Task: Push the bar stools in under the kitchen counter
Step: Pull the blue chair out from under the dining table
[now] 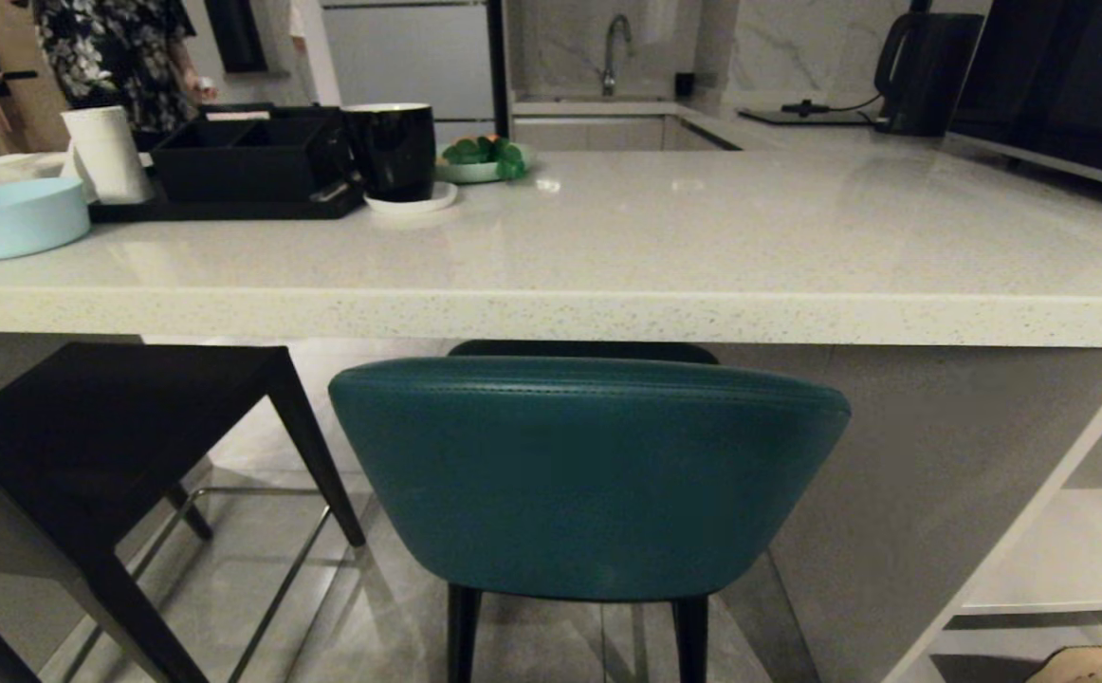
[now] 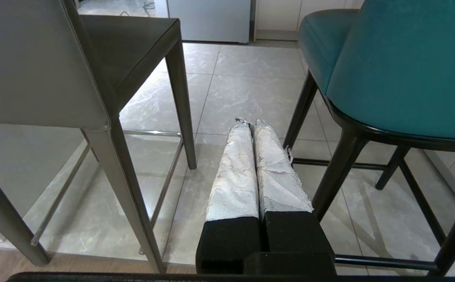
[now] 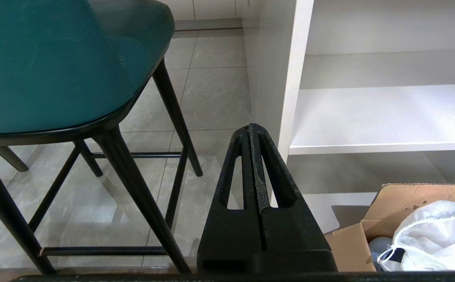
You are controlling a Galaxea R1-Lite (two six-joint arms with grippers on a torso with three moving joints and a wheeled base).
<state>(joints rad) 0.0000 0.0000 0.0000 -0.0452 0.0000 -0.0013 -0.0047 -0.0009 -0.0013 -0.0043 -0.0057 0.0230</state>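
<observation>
The teal bar stool (image 1: 589, 474) stands right in front of me, its curved backrest toward me and its seat partly under the kitchen counter (image 1: 551, 318). The dark grey-brown bar stool (image 1: 105, 446) stands to its left, turned at an angle, its seat near the counter's edge. Neither arm shows in the head view. My left gripper (image 2: 250, 122), fingers wrapped in pale tape, is shut and empty, low between the grey stool (image 2: 35, 66) and the teal stool (image 2: 399, 66). My right gripper (image 3: 251, 126) is shut and empty, between the teal stool (image 3: 55, 66) and the white shelves (image 3: 384, 117).
On the counter stand a pale blue bowl (image 1: 12, 216), a black tray with boxes (image 1: 229, 156), a black mug (image 1: 392, 150) and a microwave (image 1: 1063, 85). A person (image 1: 115, 57) stands behind the counter at far left. An open cardboard box (image 3: 419, 231) lies by the shelves.
</observation>
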